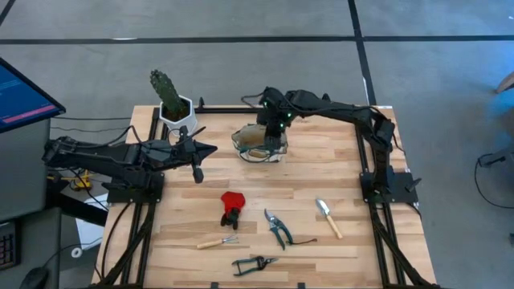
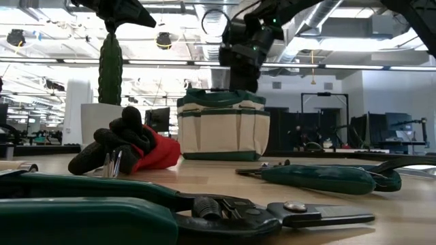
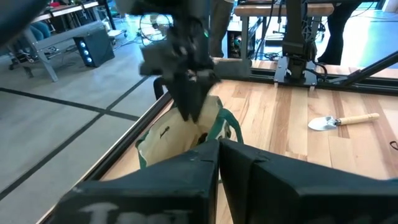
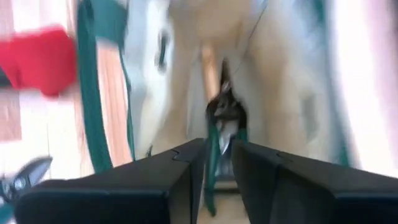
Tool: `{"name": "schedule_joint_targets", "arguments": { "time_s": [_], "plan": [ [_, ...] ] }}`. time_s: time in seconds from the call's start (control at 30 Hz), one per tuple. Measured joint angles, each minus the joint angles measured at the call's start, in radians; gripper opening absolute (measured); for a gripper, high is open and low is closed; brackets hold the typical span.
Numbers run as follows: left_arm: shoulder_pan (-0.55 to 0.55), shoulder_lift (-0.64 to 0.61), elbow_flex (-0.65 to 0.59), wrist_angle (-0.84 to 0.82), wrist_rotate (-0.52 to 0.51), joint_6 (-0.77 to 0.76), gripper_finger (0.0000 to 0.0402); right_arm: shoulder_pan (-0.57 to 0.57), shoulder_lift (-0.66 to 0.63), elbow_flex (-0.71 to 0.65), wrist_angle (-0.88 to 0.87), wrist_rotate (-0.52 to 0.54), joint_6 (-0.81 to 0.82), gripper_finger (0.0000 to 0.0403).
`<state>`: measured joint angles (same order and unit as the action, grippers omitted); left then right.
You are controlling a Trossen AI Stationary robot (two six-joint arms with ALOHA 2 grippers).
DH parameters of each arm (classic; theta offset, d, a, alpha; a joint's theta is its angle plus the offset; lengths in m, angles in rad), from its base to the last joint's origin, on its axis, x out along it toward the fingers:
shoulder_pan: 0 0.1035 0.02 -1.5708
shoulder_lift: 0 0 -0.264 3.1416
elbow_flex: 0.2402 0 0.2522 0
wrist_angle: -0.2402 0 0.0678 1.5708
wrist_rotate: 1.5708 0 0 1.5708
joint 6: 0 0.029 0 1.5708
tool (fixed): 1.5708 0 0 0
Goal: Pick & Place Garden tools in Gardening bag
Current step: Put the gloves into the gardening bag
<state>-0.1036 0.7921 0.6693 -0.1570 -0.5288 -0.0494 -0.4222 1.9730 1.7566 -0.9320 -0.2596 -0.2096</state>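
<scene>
The beige gardening bag [image 1: 259, 146] with green trim stands at the table's far middle, and it also shows in the low view [image 2: 223, 129]. My right gripper [image 1: 273, 135] points down into its mouth. It is part open and empty, above a green-handled tool [image 4: 224, 112], whose dark metal head is down in the bag beside a wooden handle [image 4: 210, 62]. My left gripper [image 1: 197, 167] is shut and empty, left of the bag. A red-and-black item [image 1: 232, 205], a small rake [image 1: 217, 242], two pruning shears [image 1: 277, 229] [image 1: 253, 263] and a trowel [image 1: 328, 217] lie on the table. My right gripper holds nothing between its two fingers, pointing down. The fingers are above the tool. The tool lies inside the bag. I cannot tell whether its head rests on the bag's bottom.
A cactus in a white pot [image 1: 173, 104] stands at the far left, just behind my left arm. Bare wood lies between the bag and the tools near the front edge. A monitor [image 1: 24, 92] stands off the table's left side.
</scene>
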Motion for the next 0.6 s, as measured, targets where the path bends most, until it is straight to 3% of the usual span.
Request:
{"name": "schedule_joint_targets", "arguments": {
  "time_s": [0.6],
  "plan": [
    [0.000, 0.000, 0.000, 0.000, 0.000, -0.008, 0.0004, 0.004, 0.000, 0.414, -0.062, -0.001, 0.035, 0.0074]
  ]
}}
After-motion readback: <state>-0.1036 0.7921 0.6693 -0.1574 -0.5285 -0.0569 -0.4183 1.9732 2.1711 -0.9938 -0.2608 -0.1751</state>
